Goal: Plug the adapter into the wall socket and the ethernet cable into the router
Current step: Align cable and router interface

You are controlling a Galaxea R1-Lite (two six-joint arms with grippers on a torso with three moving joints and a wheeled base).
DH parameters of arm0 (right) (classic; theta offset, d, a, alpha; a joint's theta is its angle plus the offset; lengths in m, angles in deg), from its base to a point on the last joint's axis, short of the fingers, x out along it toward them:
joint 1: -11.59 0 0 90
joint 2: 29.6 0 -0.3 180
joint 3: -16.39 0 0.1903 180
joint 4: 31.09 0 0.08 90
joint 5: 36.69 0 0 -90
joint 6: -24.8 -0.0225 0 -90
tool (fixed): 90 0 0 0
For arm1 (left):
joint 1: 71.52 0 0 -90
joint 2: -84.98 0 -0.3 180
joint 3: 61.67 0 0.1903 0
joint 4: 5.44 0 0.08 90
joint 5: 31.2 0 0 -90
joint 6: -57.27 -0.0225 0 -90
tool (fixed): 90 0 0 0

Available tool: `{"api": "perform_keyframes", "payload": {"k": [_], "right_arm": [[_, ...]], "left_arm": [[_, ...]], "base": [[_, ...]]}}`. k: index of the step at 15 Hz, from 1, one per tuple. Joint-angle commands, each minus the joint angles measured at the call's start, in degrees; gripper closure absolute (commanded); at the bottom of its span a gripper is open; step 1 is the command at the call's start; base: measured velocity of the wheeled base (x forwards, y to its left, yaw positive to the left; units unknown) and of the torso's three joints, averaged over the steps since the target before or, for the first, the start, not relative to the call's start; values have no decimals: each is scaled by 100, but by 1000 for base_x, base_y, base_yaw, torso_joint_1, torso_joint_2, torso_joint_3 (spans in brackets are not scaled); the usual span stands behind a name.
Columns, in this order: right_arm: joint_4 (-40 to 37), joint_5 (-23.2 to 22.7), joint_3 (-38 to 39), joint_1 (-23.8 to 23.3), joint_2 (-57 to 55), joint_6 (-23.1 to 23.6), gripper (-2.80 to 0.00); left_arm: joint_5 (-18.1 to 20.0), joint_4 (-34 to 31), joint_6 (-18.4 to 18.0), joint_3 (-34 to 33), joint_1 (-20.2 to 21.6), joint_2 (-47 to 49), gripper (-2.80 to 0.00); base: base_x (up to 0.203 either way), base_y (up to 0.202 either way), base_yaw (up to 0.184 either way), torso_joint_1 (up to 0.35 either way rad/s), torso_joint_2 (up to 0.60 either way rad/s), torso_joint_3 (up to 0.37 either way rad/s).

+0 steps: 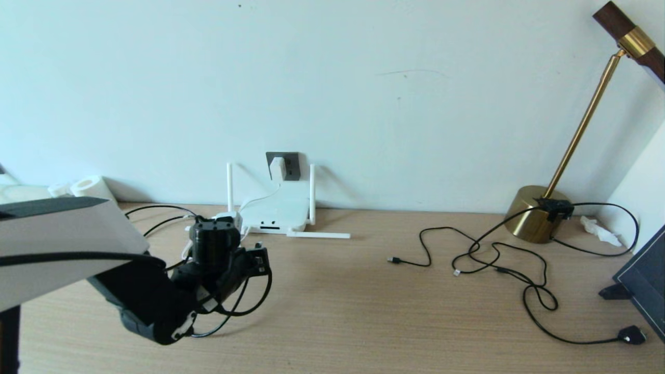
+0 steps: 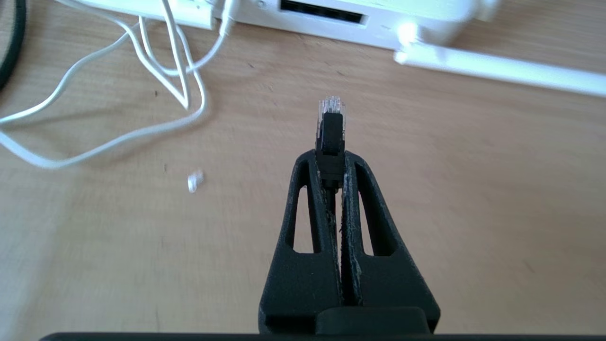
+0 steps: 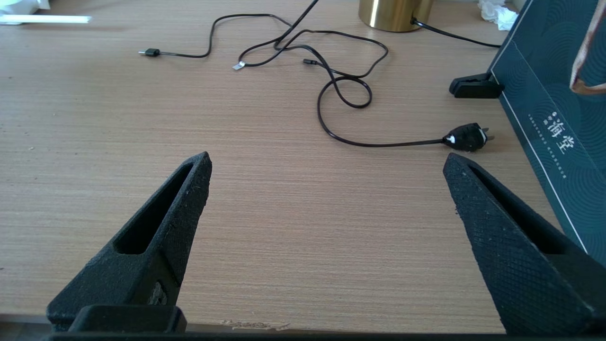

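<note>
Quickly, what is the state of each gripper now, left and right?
Left gripper: shut on the ethernet cable, its clear plug pointing toward the router.
Right gripper: open, holding nothing, above the table.

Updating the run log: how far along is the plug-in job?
Done: adapter sits in the wall socket. In hand: left gripper shut on the ethernet cable, clear plug aimed at the router but short of its ports. Left: insert it. Right gripper open over the table, idle.
</note>
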State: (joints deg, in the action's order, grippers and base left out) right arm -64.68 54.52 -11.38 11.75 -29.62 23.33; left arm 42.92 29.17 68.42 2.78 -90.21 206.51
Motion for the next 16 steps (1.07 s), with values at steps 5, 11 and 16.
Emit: {"api": "perform_keyframes", "payload": {"k": [5,11,16], "right_arm": [[-6,2,1,2,2,-2,-280],[-6,2,1,2,2,-2,-280],[-6,6,1,2,2,-2,-280]], "left_arm": [[389,-766,10,908,325,425,0],[402,-996,1,1417,485,705,0],[395,-998,-45,1412,612,651,0]], "base": [[0,0,0,0,0,0],[0,0,0,0,0,0],[0,0,0,0,0,0]]}}
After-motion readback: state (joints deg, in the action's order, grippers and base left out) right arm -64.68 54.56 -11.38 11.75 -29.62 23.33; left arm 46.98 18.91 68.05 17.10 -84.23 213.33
